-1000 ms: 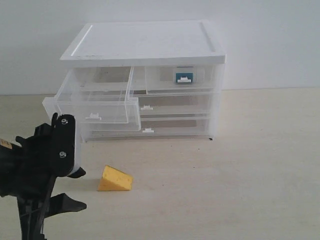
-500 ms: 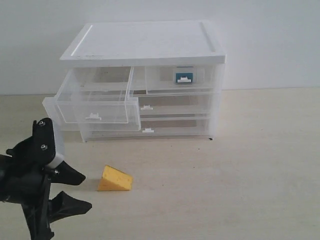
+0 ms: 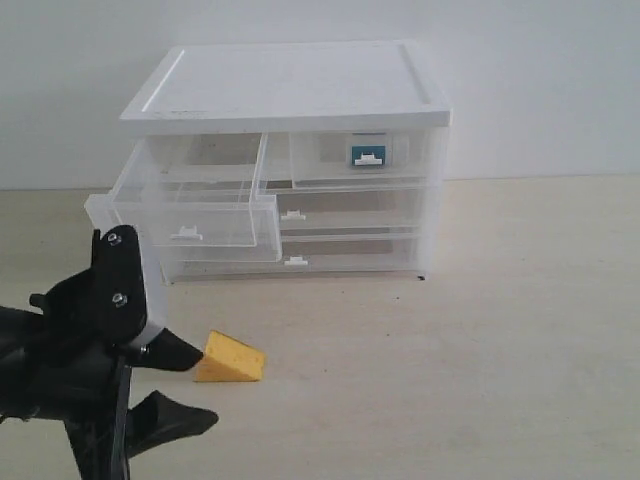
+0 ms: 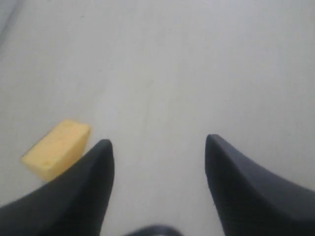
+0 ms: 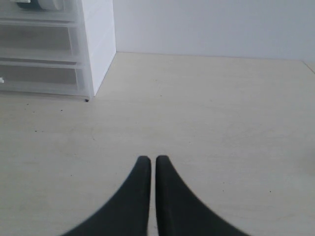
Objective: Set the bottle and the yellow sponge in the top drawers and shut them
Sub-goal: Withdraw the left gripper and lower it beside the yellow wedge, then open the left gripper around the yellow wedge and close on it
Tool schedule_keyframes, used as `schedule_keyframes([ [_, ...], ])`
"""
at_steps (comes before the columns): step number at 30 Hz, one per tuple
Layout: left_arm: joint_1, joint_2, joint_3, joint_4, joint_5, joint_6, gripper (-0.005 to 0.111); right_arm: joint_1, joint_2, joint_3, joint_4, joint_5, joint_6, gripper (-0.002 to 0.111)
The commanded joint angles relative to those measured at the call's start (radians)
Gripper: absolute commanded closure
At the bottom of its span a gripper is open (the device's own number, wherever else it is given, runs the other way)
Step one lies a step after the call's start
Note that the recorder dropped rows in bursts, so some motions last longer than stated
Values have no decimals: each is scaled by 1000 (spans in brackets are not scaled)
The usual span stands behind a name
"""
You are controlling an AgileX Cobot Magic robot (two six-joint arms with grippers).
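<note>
While the yellow sponge (image 3: pixel 230 360) lies on the table (image 3: pixel 480 330) in front of the drawer cabinet (image 3: pixel 290 85), toward its left side, the left gripper (image 3: pixel 206 388) hovers just beside the sponge with its jaws spread wide over bare table. The bottle (image 3: pixel 367 152) sits inside the cabinet's top right drawer (image 3: pixel 330 160), which is pushed in, and the top left drawer (image 3: pixel 195 215) stands pulled out. The right gripper (image 5: pixel 148 158) — jaws pressed together, holding nothing — hangs above the table off the cabinet's right front corner.
</note>
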Motion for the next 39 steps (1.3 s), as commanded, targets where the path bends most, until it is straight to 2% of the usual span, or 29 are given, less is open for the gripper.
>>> schedule_keyframes([
  [1,-62,-8,5,267,-177,-319,55,-1,-6,4,-6,-9,0,107],
  [4,-127,-8,18,723,-178,-599,54,-1,-6,4,-6,-9,0,107],
  [5,-138,-8,31,815,-195,-641,54,-1,-6,4,-6,-9,0,107],
  [8,-151,-8,97,1015,-323,-792,53,-1,-6,4,-6,-9,0,107],
  [13,-149,-8,201,1259,-690,-1154,39,-1,-6,4,-6,-9,0,107],
  [17,-84,2,244,1362,-903,-1371,36,-1,-6,4,-6,-9,0,107],
  [20,-1,32,249,1492,-912,-1530,36,-1,-6,4,-6,-9,0,107],
  [24,58,94,249,1673,-992,-1732,36,-1,-6,4,-6,-9,0,107],
  [26,85,133,249,1770,-1055,-1750,36,-1,-6,4,-6,-9,0,107],
  [30,162,215,224,1849,-1071,-1763,36,-1,-6,4,-6,-9,0,107],
  [35,260,312,176,2044,-1180,-1878,36,-1,-6,4,-6,-9,0,107],
  [39,303,371,132,2144,-1231,-1907,36,-1,-6,4,-6,-9,0,107],
])
